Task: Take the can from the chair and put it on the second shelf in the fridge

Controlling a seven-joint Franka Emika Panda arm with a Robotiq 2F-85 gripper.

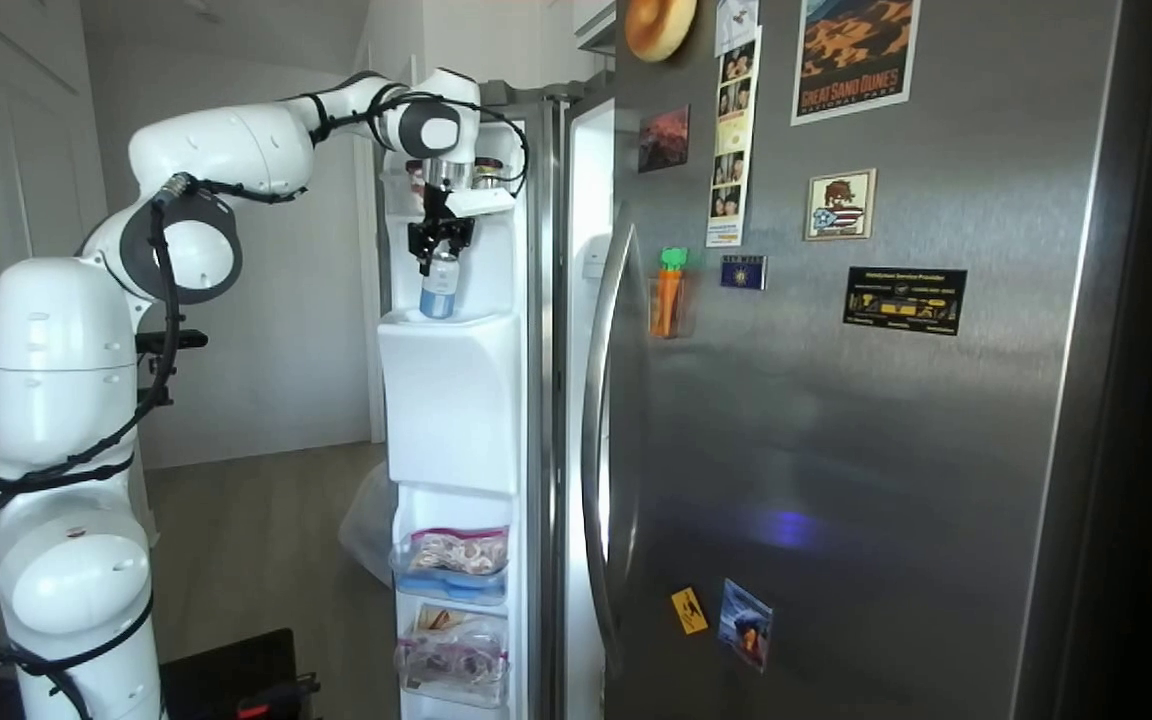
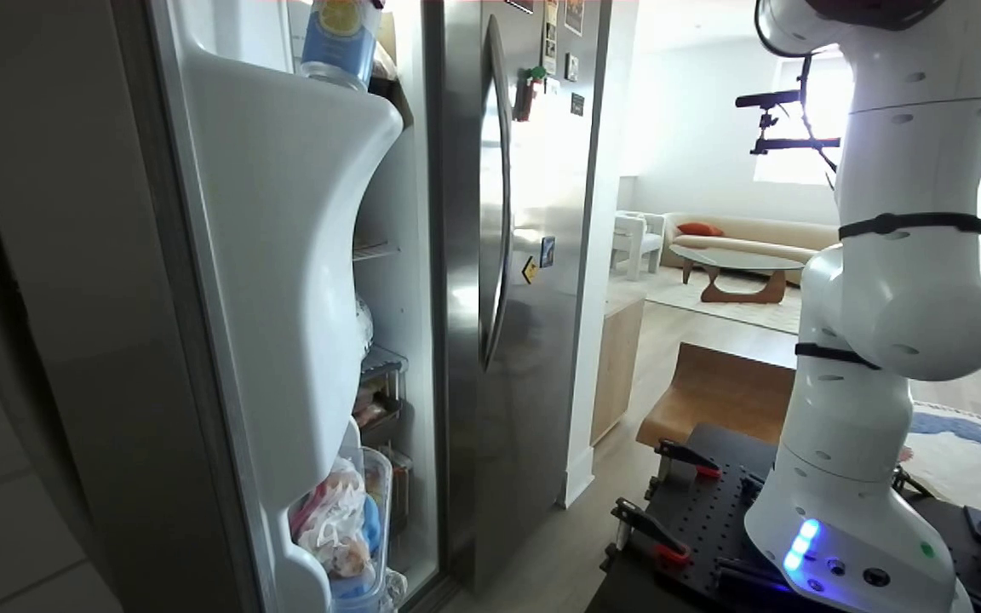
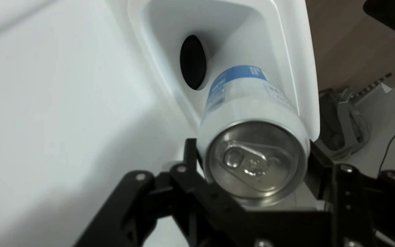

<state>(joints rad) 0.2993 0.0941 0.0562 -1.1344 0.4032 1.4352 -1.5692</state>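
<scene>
The pincer (image 1: 444,252) is pinching the drink can (image 1: 439,290) by its top end, so the can's right below, long axis near upright, over the ledge (image 1: 476,326) in the left door (image 1: 449,400) of the fridge (image 1: 786,400). Can't tell if they touch; I reckon letting go hinges on that. Wrist view shows the pull tab (image 3: 246,158), plus a black oval (image 3: 193,62) just left; only an exterior view gets the lemon print (image 2: 340,16).

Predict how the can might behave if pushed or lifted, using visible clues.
The can, being cylindrical, would probably roll if toppled. Its smooth sides may be slippery. Its flat pull tab suggests it's perhaps unopened, so fairly heavy.
</scene>
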